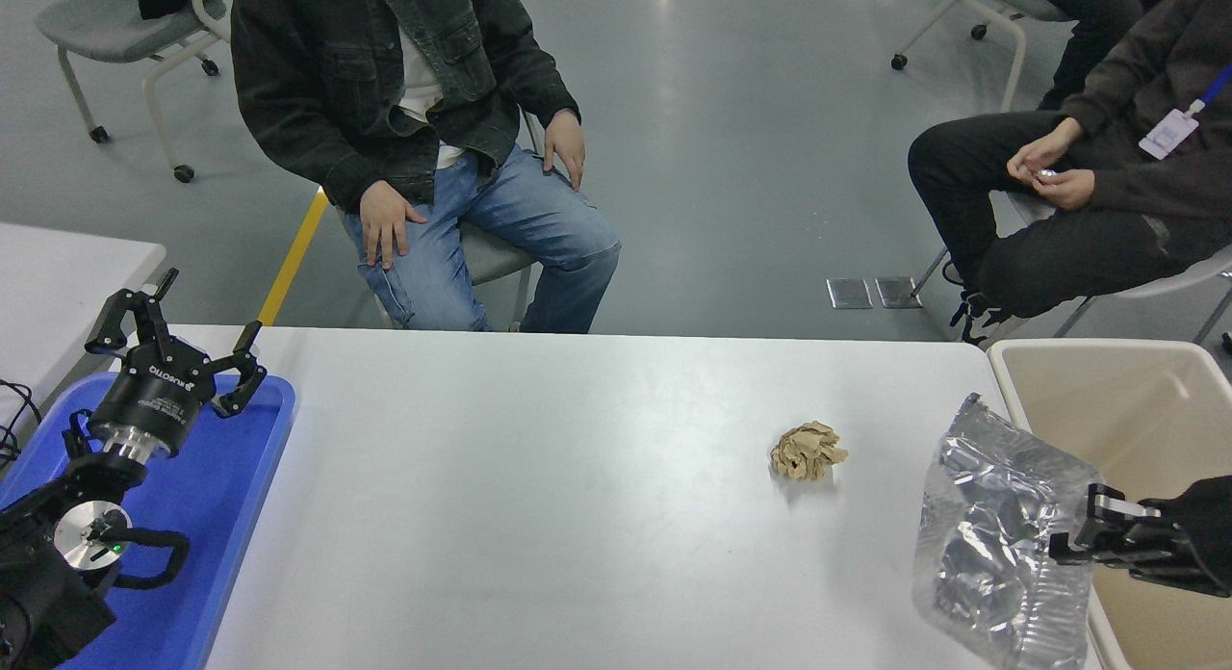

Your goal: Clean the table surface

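Risk lies in the foil bag (pixel 1001 545), pinched at one edge by the right gripper (pixel 1083 540) above the table surface (pixel 577 477), slipping short of the bin (pixel 1136 429).

Crumpled brown paper wad (pixel 808 450) lies left of the right end effector (pixel 1083 535), well apart. Beige bin (pixel 1107 410) just behind and beneath it. Blue tray (pixel 231 497) under the left end effector (pixel 178 347); two seated persons beyond.
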You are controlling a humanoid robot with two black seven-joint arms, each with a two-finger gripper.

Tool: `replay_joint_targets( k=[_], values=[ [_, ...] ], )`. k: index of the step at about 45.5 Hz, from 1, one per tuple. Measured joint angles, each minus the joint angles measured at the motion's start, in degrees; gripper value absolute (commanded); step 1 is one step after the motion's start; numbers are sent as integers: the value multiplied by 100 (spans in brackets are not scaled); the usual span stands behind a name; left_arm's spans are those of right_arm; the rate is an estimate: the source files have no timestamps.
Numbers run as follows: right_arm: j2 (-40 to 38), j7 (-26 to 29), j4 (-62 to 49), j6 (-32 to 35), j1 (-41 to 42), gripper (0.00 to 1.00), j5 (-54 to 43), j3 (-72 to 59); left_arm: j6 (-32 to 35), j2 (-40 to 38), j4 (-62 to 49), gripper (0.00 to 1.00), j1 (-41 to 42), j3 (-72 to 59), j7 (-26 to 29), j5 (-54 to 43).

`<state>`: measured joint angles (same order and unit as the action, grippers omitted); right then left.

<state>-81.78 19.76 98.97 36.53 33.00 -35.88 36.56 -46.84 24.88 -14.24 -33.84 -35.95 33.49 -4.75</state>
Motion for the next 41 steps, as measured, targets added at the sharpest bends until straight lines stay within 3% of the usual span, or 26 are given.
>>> replay_joint_targets(
  k=[21,41],
  values=[
    [-202,-1,-602,269,146,0,197,398,0,0,0,100,0,0,0,0],
    [570,5,-2110,258,431,0,-242,365,-1,0,0,100,0,0,0,1]
  ],
)
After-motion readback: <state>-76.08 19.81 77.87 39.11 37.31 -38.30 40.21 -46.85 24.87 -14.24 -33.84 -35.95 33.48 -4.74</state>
